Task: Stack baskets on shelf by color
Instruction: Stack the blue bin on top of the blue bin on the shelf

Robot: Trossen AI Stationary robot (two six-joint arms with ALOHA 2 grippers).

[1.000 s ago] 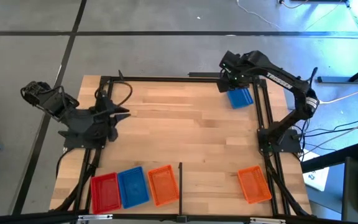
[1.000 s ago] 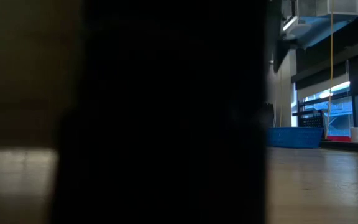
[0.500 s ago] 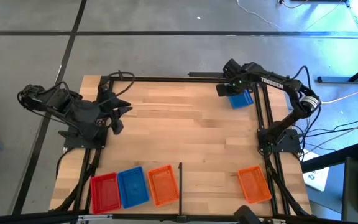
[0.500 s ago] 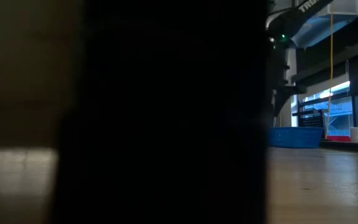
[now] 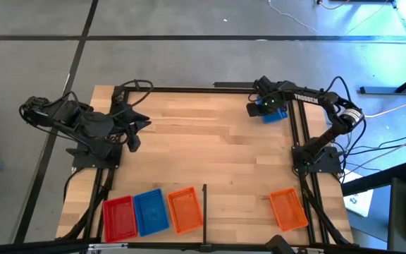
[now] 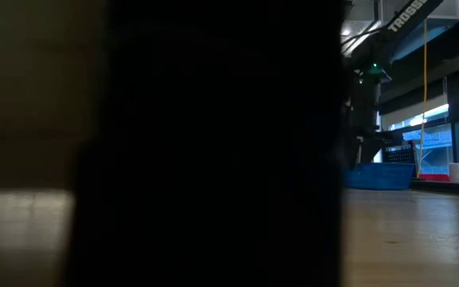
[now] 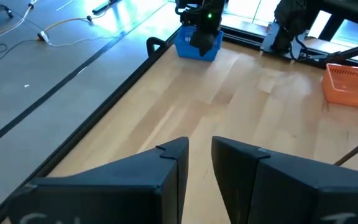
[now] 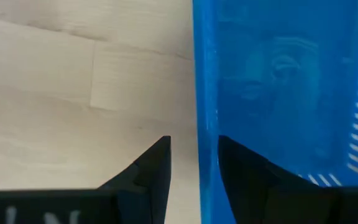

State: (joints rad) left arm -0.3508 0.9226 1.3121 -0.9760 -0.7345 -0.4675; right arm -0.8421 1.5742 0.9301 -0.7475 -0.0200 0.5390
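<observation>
Right tool point(image 8: 193, 163) astride blue basket point(image 8: 278, 93) rim

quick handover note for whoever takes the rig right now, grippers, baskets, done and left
Right gripper: open, straddling the rim of the blue basket at the table's far right corner, not gripped yet.
Left gripper: fingers slightly apart, empty, waiting at the left edge.
Near edge: red basket, blue stack, orange basket beside the divider bar.
Left: the far blue basket and a stray orange basket.

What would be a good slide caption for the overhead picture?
Right gripper straddling the rim of a blue plastic lattice basket at the wooden table's far corner; left gripper waits opposite.
</observation>
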